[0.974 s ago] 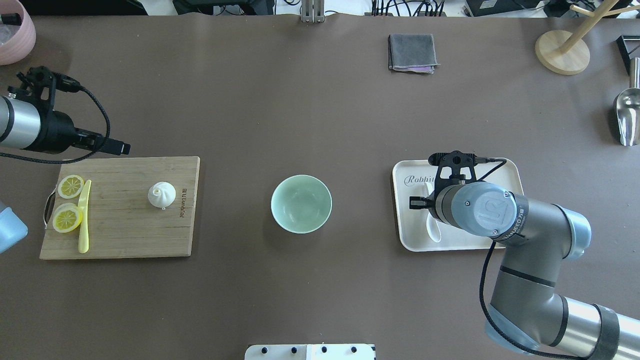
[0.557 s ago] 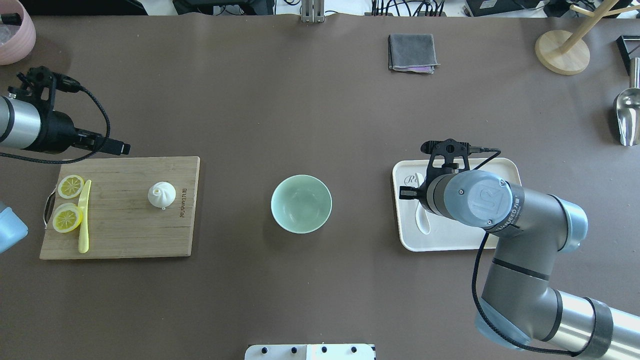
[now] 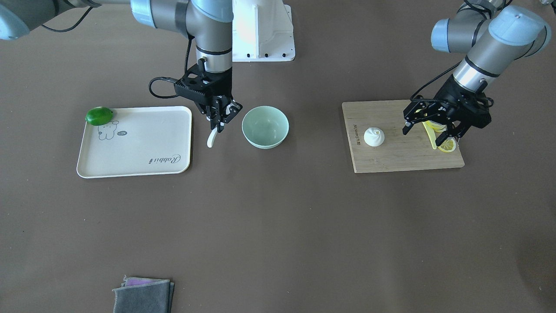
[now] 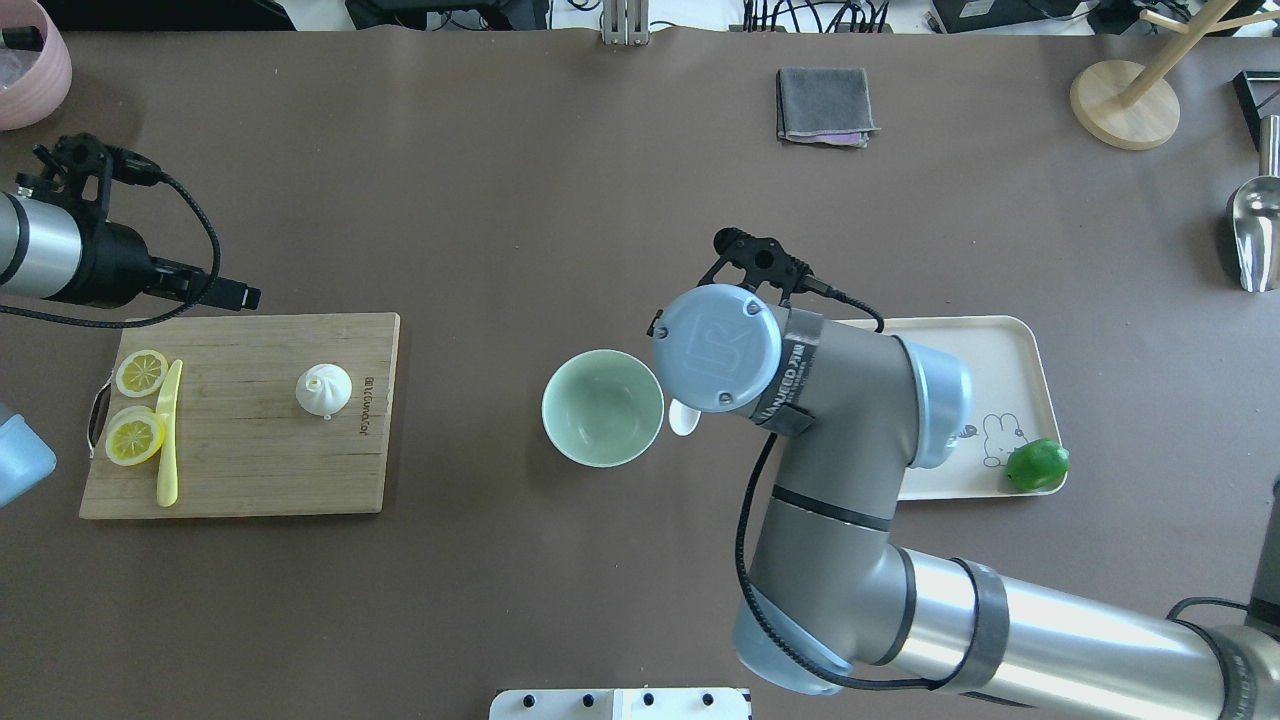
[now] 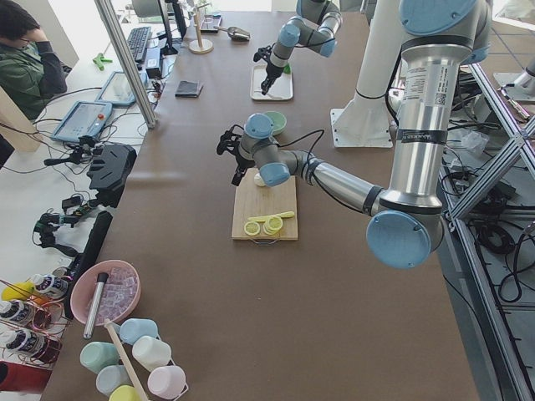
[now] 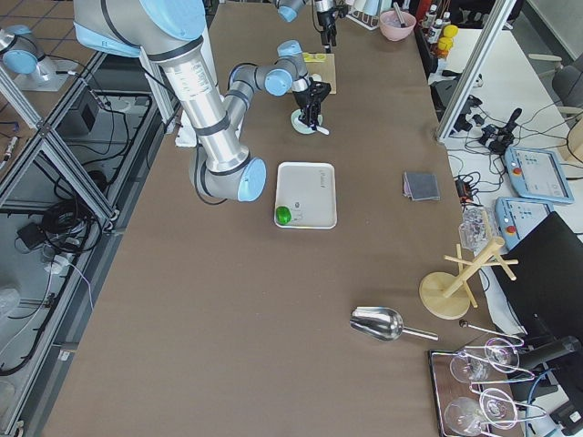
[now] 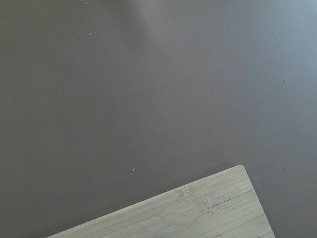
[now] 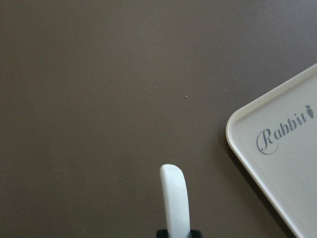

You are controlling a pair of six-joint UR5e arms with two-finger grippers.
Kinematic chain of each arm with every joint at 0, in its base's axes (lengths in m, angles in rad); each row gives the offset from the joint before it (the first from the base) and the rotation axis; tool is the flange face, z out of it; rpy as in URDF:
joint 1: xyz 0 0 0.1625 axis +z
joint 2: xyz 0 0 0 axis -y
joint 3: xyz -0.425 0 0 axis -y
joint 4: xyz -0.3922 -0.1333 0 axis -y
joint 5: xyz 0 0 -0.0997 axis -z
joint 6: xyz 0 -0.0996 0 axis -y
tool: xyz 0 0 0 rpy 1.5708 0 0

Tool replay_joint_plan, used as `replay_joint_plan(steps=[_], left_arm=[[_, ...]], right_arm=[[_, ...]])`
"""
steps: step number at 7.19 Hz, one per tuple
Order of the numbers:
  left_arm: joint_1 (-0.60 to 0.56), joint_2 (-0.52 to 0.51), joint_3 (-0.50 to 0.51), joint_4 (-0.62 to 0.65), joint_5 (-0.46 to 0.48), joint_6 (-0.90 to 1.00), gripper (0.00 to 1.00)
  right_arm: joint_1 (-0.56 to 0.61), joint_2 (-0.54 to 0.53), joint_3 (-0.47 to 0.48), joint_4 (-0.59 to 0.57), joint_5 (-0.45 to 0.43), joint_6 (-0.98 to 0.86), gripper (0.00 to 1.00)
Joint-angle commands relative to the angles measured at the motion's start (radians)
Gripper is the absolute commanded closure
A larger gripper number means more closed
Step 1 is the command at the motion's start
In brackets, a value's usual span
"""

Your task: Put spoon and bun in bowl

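Observation:
My right gripper [image 3: 220, 121] is shut on the white spoon [image 3: 211, 139], which hangs above the table between the tray and the mint-green bowl [image 4: 602, 407]. In the overhead view my wrist hides most of the spoon; only its scoop [image 4: 684, 418] shows at the bowl's right rim. The right wrist view shows the spoon's handle [image 8: 174, 198]. The bowl [image 3: 265, 127] is empty. The white swirled bun [image 4: 324, 389] sits on the cutting board [image 4: 250, 470]. My left gripper [image 3: 423, 134] is open and empty, raised over the board's lemon end, apart from the bun [image 3: 374, 136].
A cream tray [image 4: 1000, 340] with a green lime [image 4: 1037, 466] lies right of the bowl. Lemon slices [image 4: 140, 372] and a yellow knife [image 4: 168, 440] lie on the board. A grey cloth [image 4: 824, 105], wooden stand [image 4: 1124, 103], metal scoop [image 4: 1255, 235] and pink bowl [image 4: 25, 70] stand along the far edge.
My right gripper has carried the spoon off the tray and leftward to the bowl's right rim, uncovering the lime. The left arm has not moved.

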Motion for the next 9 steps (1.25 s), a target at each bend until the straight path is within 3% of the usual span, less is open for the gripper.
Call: replay_joint_plan(steps=[1, 2, 5, 6, 7, 9], left_arm=[[0.002, 0.003, -0.002, 0.0, 0.0, -0.003, 0.01], [0.002, 0.003, -0.002, -0.002, 0.0, -0.004, 0.01], [0.003, 0.004, -0.004, -0.003, -0.002, -0.004, 0.01], [0.003, 0.006, -0.004, -0.003, -0.002, -0.004, 0.01], [0.008, 0.006, -0.002, -0.003, 0.0, -0.007, 0.01], [0.037, 0.004, -0.008, -0.003, 0.001, -0.042, 0.01]], right_arm=[[-0.055, 0.143, -0.188, -0.017, -0.098, 0.187, 1.0], [-0.077, 0.168, -0.231, -0.019, -0.134, 0.22, 1.0], [-0.123, 0.176, -0.234, -0.054, -0.191, 0.272, 1.0], [-0.123, 0.19, -0.23, -0.065, -0.201, 0.266, 0.26], [-0.123, 0.214, -0.218, -0.115, -0.222, 0.253, 0.0], [-0.082, 0.157, -0.053, -0.148, -0.213, 0.102, 0.0]])
